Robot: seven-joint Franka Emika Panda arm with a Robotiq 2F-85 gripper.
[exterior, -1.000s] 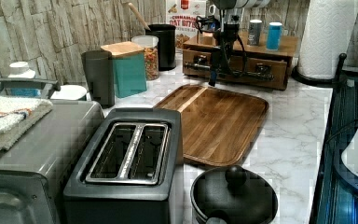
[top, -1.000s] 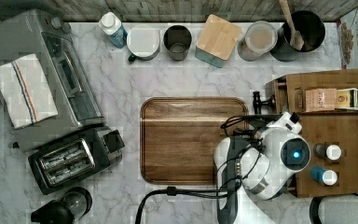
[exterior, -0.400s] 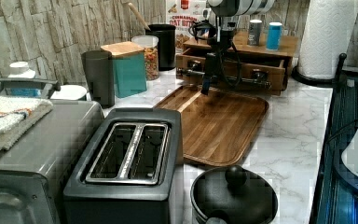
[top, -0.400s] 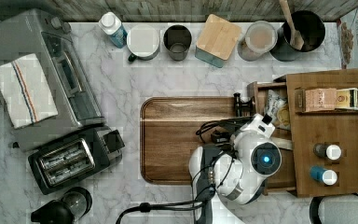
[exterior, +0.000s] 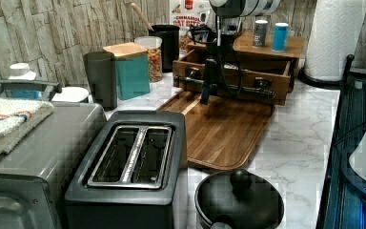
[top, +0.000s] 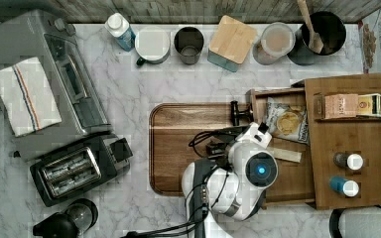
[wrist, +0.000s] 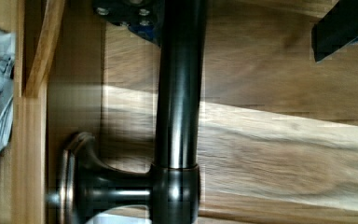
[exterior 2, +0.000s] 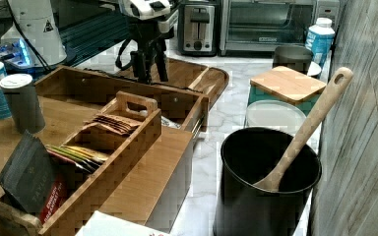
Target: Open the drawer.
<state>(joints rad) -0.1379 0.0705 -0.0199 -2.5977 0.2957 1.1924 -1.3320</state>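
Observation:
The drawer (top: 287, 163) stands pulled out of the bamboo box (top: 357, 144), over the edge of the dark wooden tray (top: 188, 124); a snack packet (top: 288, 121) lies in it. Its black bar handle (exterior: 233, 88) runs along the front board (exterior: 236, 76). My gripper (exterior: 209, 98) hangs straight down at the handle from the wrist (top: 260, 168). In the wrist view the handle (wrist: 179, 93) passes between the fingers (wrist: 345, 28), close against one and well apart from the other, so my gripper (wrist: 235, 21) is open around the bar. From the right view my gripper (exterior 2: 150, 73) straddles the drawer's front (exterior 2: 103, 88).
A toaster (top: 74, 168), a toaster oven (top: 54, 79) and a black pot (top: 62, 223) stand at the top view's left. Canisters and a utensil crock (top: 322, 37) line the back wall. A paper towel roll (exterior: 336, 38) stands at the left view's right.
The drawer has slid out of the box toward the top view's left, over the tray. My gripper moved the same way at the handle.

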